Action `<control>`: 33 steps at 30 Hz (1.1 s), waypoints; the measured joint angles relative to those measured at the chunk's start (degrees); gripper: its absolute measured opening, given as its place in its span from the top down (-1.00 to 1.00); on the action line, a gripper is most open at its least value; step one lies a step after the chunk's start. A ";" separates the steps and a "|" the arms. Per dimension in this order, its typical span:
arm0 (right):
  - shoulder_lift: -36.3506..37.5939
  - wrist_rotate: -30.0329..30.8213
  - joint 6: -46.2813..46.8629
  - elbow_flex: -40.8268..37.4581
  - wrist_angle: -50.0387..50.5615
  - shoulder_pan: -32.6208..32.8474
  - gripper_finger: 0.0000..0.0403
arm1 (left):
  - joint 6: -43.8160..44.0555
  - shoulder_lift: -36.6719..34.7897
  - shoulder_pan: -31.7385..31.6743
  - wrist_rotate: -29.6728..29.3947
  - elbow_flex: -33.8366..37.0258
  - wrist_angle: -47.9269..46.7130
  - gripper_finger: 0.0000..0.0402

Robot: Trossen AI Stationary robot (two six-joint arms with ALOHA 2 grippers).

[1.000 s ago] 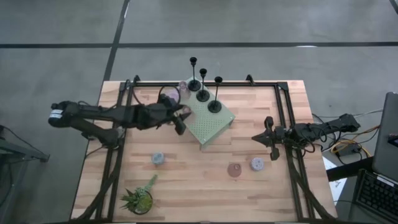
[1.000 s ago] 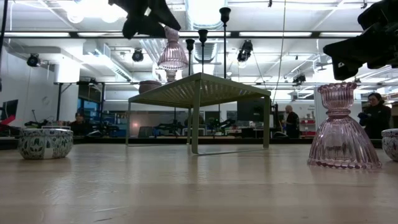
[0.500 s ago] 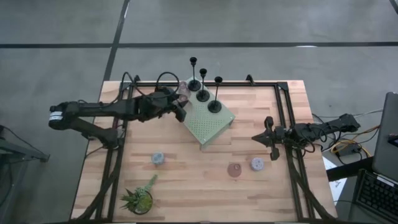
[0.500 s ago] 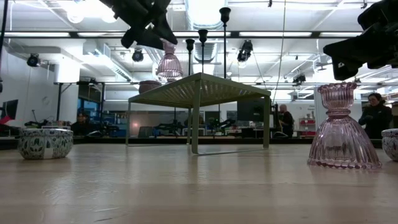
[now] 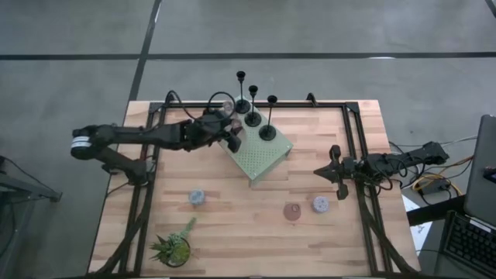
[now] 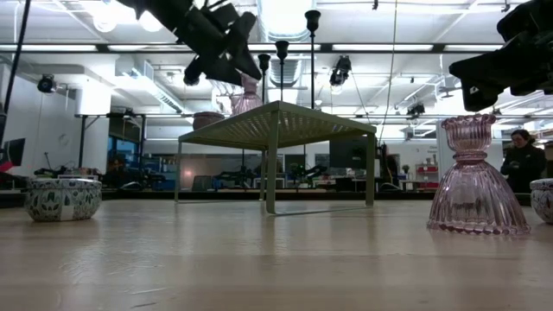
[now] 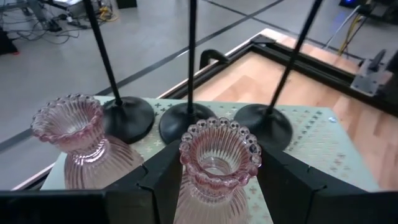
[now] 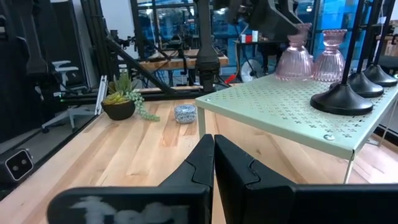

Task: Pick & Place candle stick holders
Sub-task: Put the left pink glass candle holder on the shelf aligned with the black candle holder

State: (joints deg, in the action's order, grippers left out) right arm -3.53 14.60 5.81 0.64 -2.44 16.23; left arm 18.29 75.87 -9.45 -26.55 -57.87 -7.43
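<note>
— Claw check: the left claw (image 7: 214,186) grips a pink glass holder (image 7: 219,163) by its neck, over the back corner of the green stand (image 5: 260,155).

— What changed?

— A second ago it hung higher, out past the stand's edge. Now it has come in and down, beside a second pink holder (image 7: 84,146) already standing there, the three black stemmed holders (image 5: 253,108) just beyond. Likely nearly set down.

— And the other arm?

— The right claw (image 5: 335,173) waits fully shut at the bench's (image 5: 232,232) right side. A pink holder (image 5: 292,211) and two pale cups remain on the bench.
</note>
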 joint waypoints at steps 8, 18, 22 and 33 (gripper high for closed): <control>0.00 0.01 -0.14 0.00 0.00 -0.02 0.96 | -0.75 3.21 -0.96 -0.12 0.01 2.69 0.04; 0.00 0.01 -0.14 0.00 0.00 -0.02 0.96 | -2.31 5.11 -1.10 -0.59 0.04 6.01 0.04; 0.00 0.01 -0.19 0.00 0.00 -0.02 0.96 | -3.15 5.34 -1.41 -0.56 0.04 6.87 0.04; 0.00 0.01 0.02 0.00 0.00 -0.02 0.96 | -3.46 5.34 -2.21 -0.69 0.04 6.96 0.04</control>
State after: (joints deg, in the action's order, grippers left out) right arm -3.53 14.61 5.82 0.64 -2.44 16.21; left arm 14.83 81.21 -11.66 -27.25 -57.82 -0.47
